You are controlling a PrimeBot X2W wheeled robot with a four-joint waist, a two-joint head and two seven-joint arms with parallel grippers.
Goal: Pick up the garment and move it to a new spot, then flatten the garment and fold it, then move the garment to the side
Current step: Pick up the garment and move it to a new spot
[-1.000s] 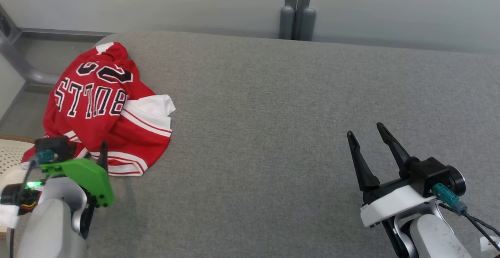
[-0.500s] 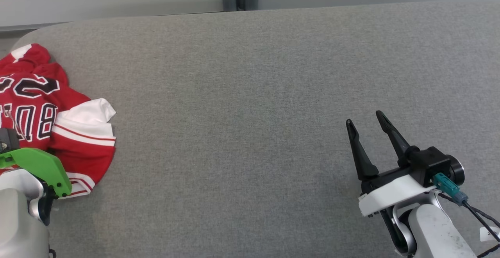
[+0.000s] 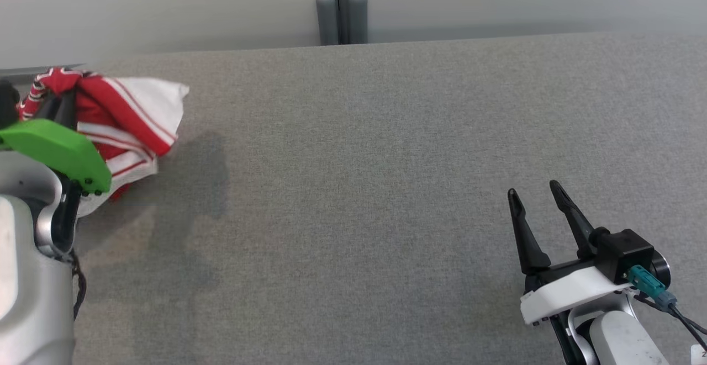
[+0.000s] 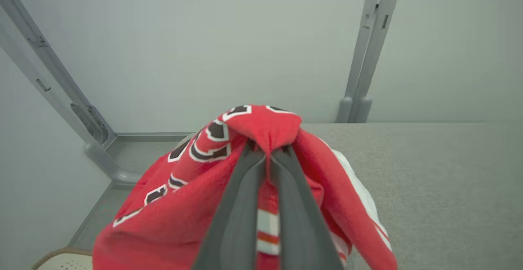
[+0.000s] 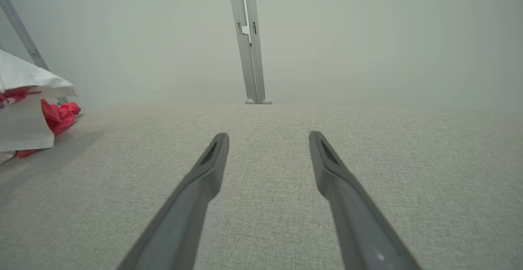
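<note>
Red cloth of the garment [image 4: 261, 127] is bunched between the two fingers of our left gripper [image 4: 267, 150], which are pressed together on a fold. The rest, with its white-striped hem, drapes down by the far left corner of the grey worktop [image 3: 353, 188]. Our left forearm rises at the left edge, wrist under a green cover [image 3: 61, 152]. Our right gripper [image 3: 533, 191] sits near the front right corner, fingers parted, holding nothing, pointing toward the far edge

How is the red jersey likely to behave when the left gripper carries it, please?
Probably floppy: the jersey drapes in loose folds around the shut left gripper, so it should sag and swing. Likely light, since one pinch holds it bunched up. Its trailing white edge may drag on the grey table.
</note>
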